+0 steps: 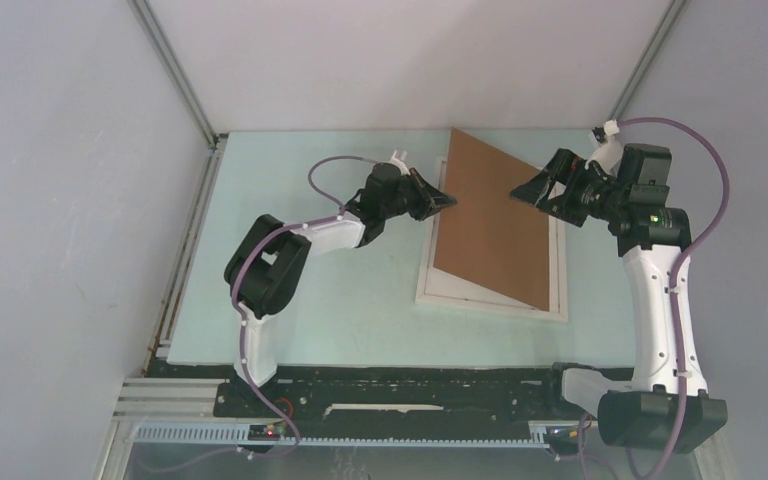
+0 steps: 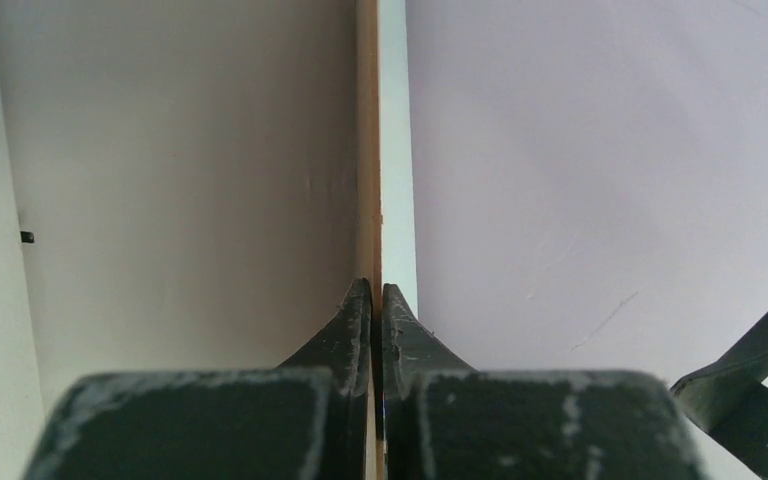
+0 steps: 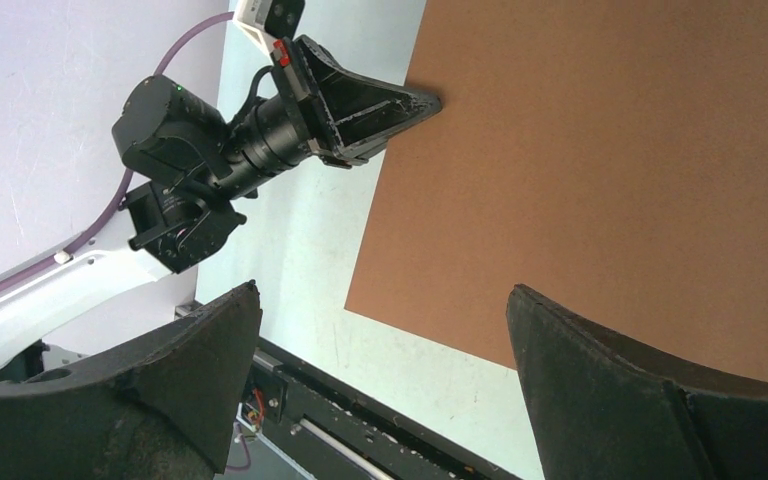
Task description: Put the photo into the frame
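Stretching beneath everything is a smooth, pale-green table. Slanting over it is a flat, matte brown backing board, a plain rectangle with crisp edges, sitting askew with its left edge lifted. The frame, thin and white with narrow straight rails, lies flat on the table beneath the board, showing along its near and side edges. The left claw, black and wedge-shaped, is clenched on the board's left edge. The right claw hangs spread wide over the board's right part, grasping nothing.
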